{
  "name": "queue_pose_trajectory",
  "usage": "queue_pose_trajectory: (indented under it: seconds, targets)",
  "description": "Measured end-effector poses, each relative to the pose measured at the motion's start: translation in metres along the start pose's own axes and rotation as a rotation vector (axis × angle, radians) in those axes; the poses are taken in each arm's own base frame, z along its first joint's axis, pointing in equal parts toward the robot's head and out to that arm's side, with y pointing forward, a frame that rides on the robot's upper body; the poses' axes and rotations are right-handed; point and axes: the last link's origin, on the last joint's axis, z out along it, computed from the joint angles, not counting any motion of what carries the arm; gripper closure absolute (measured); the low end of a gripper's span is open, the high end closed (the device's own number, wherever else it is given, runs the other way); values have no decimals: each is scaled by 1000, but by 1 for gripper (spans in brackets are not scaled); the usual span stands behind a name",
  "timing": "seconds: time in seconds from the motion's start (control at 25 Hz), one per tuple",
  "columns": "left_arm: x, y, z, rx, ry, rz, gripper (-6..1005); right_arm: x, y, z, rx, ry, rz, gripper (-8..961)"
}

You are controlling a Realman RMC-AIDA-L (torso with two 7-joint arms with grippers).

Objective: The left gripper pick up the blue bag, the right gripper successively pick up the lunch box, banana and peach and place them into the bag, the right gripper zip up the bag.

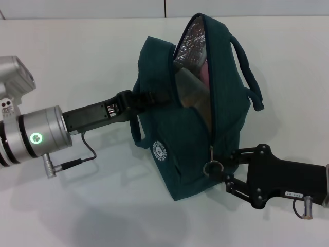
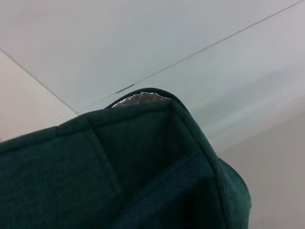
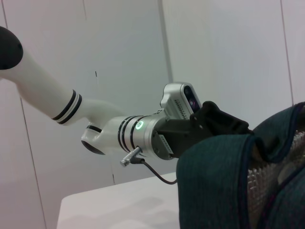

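Now blue bag (image 1: 193, 128) held by left gripper (image 1: 146, 99), right gripper (image 1: 222, 165) at zip pull (image 1: 212, 166).

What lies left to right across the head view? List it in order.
Left gripper on its silver-and-black arm, gripping the bag's side → dark teal-blue fabric bag, zip still open → ring zip pull → right gripper on its black arm.

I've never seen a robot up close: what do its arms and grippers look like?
The left arm is silver with black bands, a glowing green ring and a thin black cable. Both the left gripper and the right gripper are matt black with bolted linkages.
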Motion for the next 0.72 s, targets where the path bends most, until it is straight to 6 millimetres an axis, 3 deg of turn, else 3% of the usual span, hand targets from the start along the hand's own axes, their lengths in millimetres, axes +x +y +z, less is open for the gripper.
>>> queue_pose_trajectory:
  seconds: [0.72]
  targets:
    - [-1, -1, -2, 3, 3, -1, 931, 2, -1, 2, -4, 13, 9, 798]
